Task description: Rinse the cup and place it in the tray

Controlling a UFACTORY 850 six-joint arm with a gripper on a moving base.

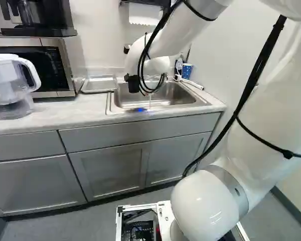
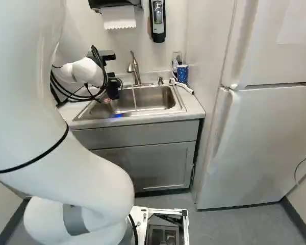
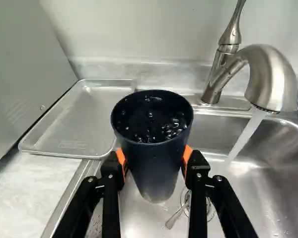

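Holding the cup (image 3: 151, 166) between its orange pads (image 3: 120, 156), the claw (image 3: 154, 155) has a snug grip on both sides in the wrist view. The cup hangs mouth up above the sink (image 3: 283, 198), near the rim facing the tray (image 3: 74, 119), and apart from the water stream (image 3: 246, 136) falling from the faucet (image 3: 274, 74). Its inside is beaded with water, so I'd say it has had at least some rinsing; whether that is enough, I can't tell from here. If water is pooled at the bottom, it wants tipping out over the sink first. The tray lies beyond the sink's edge, and the cup isn't in it.

In the left base view the arm (image 1: 278, 115) reaches over the sink. The tray sits toward the back edge of the counter (image 1: 65, 111), between the microwave (image 1: 67, 65) and the sink's rim. I can't make out the cup there, hidden as it is behind the wrist.

In the right base view the tap runs into the basin, with the wrist at the basin's end away from the fridge (image 2: 265, 132). A blue patterned cup (image 2: 182, 74) stands near the counter's back corner on the fridge side. So the rinse looks mostly done to me; setting the held cup in the tray is what remains.
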